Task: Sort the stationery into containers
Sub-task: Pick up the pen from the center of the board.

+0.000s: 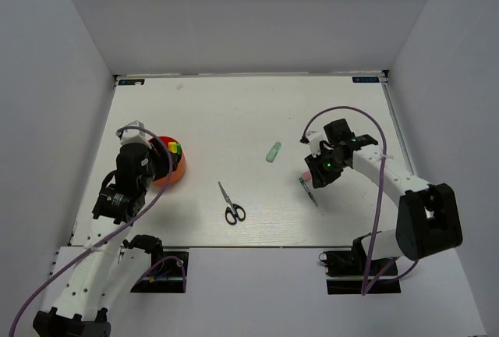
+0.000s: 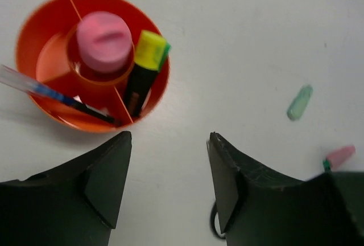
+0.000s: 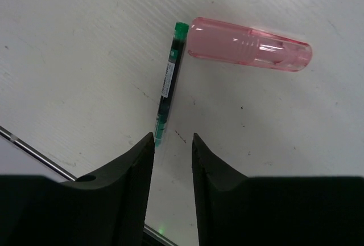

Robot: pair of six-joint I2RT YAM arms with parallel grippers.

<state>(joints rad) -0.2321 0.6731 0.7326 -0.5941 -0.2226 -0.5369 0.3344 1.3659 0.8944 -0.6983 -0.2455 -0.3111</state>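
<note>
The red-orange cup stands at the left; its rim shows in the left wrist view. It holds a pink-topped item, a yellow-capped black marker and a clear pen. My left gripper is open and empty, just above and beside the cup. Black-handled scissors lie mid-table. A pale green highlighter lies further back. My right gripper is open, narrowly, and empty, right over a green-capped black marker and next to a pink highlighter; in the top view it is at the right.
The table's near edge runs close to the right gripper. White walls enclose the table on three sides. The pale green highlighter and pink highlighter also show in the left wrist view.
</note>
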